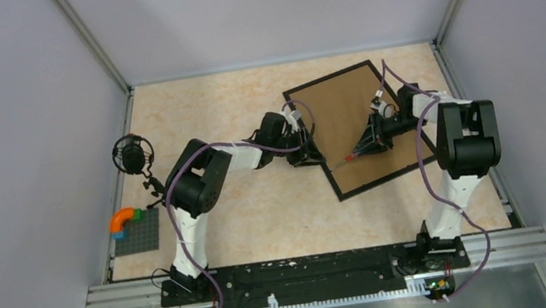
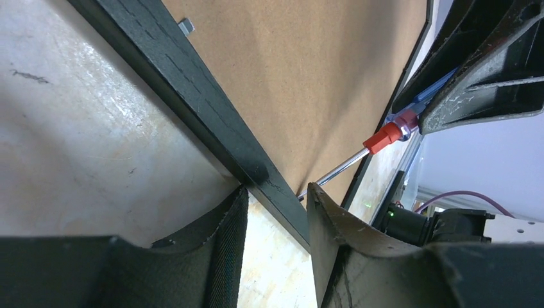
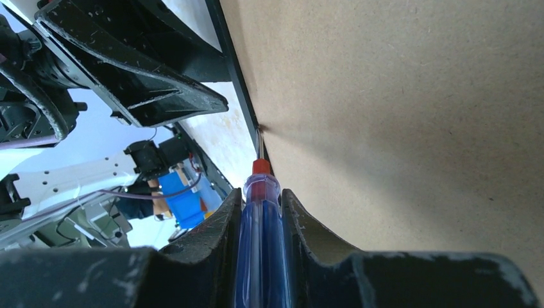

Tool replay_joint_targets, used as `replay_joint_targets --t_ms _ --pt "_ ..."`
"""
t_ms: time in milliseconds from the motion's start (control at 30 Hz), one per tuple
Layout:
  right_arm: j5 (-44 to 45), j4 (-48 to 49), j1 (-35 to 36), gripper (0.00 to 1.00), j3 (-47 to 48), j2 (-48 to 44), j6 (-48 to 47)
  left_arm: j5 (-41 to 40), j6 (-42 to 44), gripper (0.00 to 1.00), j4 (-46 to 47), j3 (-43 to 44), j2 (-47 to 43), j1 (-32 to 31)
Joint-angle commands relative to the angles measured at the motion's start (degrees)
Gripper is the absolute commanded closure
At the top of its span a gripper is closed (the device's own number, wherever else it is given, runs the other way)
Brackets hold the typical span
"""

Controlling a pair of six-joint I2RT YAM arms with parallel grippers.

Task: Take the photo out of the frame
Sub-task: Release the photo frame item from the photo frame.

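- Top external view: the frame [image 1: 327,77] is seen lying flat on the desk [image 1: 263,227], back side up. It sits toward 2 o'clock from the desk's middle and is turned askew to the desk's edges.
- A thin black rim is shown around a plain brown board back [image 1: 340,113], which fills the whole rectangle. Only this back side is visible.
- The left hand [image 1: 310,155] is placed at the frame's 9 o'clock rim. The right hand [image 1: 363,150] is held over the board, near its middle, toward 6 o'clock.
- Left wrist view: the fingers [image 2: 218,237] are held apart, and the black rim is seen running through the gap between them with bare desk beside it. Whether either pad touches the rim cannot be told.
- A small metal tab [image 2: 186,25] is seen at the rim's inner edge, toward 11 o'clock in that view.
- Right wrist view: the right hand is clamped on a screwdriver [image 3: 260,244] with a clear blue handle and a red collar. Its metal tip is set at the seam where the board meets the rim.
- A grey baseplate [image 1: 137,234] carrying orange, blue and green pieces is seen at the desk's 8 o'clock edge. A black round device [image 1: 132,153] stands near 9 o'clock. Both are well apart from the frame.
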Motion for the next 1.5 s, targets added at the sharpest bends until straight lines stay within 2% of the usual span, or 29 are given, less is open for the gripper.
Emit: replay_joint_targets --t_ms 0,500,700,833,1067,1200,1300,1467 --pt "1.57 -8.89 3.62 1.00 -0.41 1.65 -2.69 -9.37 1.22 0.56 -1.07 0.46 5.40 -2.32" --pt "4.12 -15.41 14.94 1.00 3.34 -5.55 -2.34 -13.00 -0.73 0.58 -3.69 4.53 8.21 -3.21" --pt "5.95 -15.89 16.14 1.00 6.58 -5.68 -2.86 -14.06 -1.68 0.59 -4.94 4.34 8.26 -3.40" --pt "7.34 -15.73 15.38 1.00 9.23 -6.40 -4.32 -14.02 -1.08 0.59 -4.96 4.40 7.81 -3.40" --pt "5.75 -13.22 9.07 1.00 6.34 -7.76 -3.76 -12.66 1.86 0.59 -5.33 4.21 4.52 -3.26" --pt "3.15 -13.45 4.55 1.00 5.41 -8.43 -4.72 -12.59 5.06 0.55 -3.69 2.14 0.49 -3.13" --pt "3.05 -13.64 4.12 1.00 4.41 -9.52 -6.73 -11.58 8.05 0.53 -2.87 1.13 -1.10 -3.12" --pt "3.63 -6.77 1.73 1.00 7.05 -7.61 -0.85 -10.74 11.16 0.51 -2.56 1.40 -1.39 -3.12"
